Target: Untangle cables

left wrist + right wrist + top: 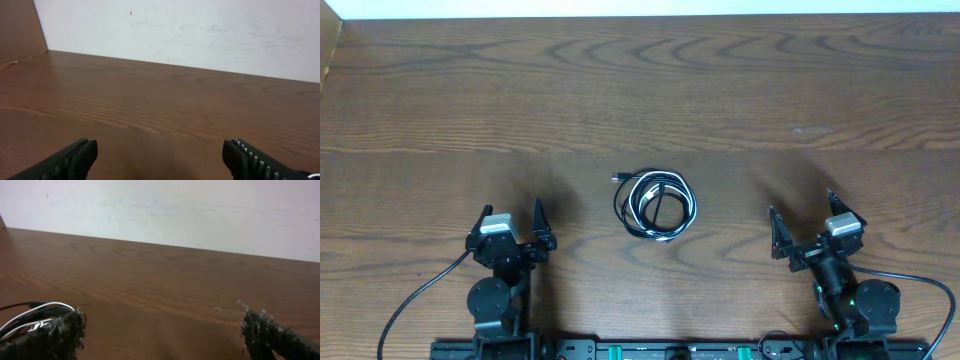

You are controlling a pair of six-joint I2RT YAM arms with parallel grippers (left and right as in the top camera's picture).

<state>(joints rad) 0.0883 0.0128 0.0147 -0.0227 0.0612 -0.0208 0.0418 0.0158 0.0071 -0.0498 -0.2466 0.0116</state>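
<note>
The thin white cord [688, 205] and thin black cord [621, 208] are lying coiled together on the brown wooden tabletop [640, 90], between the arms. The left gripper [511, 212] and right gripper [801, 207] are standing wide open and empty on either side, seemingly so each can take one cord.

The left end effector [511, 212] and right end effector [800, 205] are black with ribbed fingers [250, 160]. Behind each sit a grey block [496, 224] and a trailing black cable [415, 295].

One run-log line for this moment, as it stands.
cables: coiled together, centre, untouched | left gripper: open, empty | right gripper: open, empty
</note>
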